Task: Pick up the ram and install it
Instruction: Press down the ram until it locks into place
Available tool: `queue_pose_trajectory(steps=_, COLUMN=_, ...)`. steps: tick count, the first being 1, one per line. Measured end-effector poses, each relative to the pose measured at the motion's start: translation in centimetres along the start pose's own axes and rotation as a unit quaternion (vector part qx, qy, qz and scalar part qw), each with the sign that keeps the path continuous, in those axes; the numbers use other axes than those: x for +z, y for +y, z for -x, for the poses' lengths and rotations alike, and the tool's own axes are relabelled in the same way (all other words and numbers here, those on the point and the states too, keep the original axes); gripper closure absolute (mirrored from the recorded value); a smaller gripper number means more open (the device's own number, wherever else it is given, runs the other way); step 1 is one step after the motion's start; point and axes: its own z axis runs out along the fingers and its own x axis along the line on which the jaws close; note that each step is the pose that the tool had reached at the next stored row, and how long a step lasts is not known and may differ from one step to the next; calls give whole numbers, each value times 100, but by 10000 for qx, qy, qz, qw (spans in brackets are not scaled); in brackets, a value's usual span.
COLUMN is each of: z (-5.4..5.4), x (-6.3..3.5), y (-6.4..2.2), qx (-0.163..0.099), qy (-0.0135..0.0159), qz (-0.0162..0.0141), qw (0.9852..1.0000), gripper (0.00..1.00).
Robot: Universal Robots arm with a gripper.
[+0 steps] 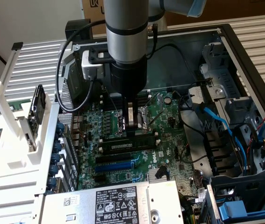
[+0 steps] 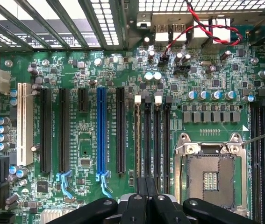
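Observation:
The ram [image 1: 125,146] is a thin green stick with a small white label, standing on edge in a memory slot of the motherboard [image 1: 169,154] beside the CPU socket [image 2: 211,175]. In the wrist view the ram [image 2: 138,140] shows edge-on as a pale strip in the slot nearest the long black expansion slot. My gripper [image 1: 132,127] hangs straight down over the memory slots, its fingers shut together with nothing between them. The gripper [image 2: 146,196] sits a little to the socket side of the ram. Whether the fingertips touch the stick I cannot tell.
The motherboard lies in an open computer case [image 1: 244,56]. A blue expansion slot [image 1: 116,164] and the power supply [image 1: 109,205] lie toward the front. Blue cables [image 1: 216,119] and drive bays fill the exterior view's right. A white rack [image 1: 10,140] holding boards stands at its left.

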Motion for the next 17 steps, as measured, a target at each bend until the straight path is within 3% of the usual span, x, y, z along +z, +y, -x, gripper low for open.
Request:
queue_pose_trajectory(steps=8, z=-3, x=11, y=0, qx=0, qy=0, qz=-20, qw=10000, gripper=89)
queue_pose_trajectory(steps=17, z=-3, x=22, y=0, qx=1, qy=20, qz=-61, qw=10000, gripper=89)
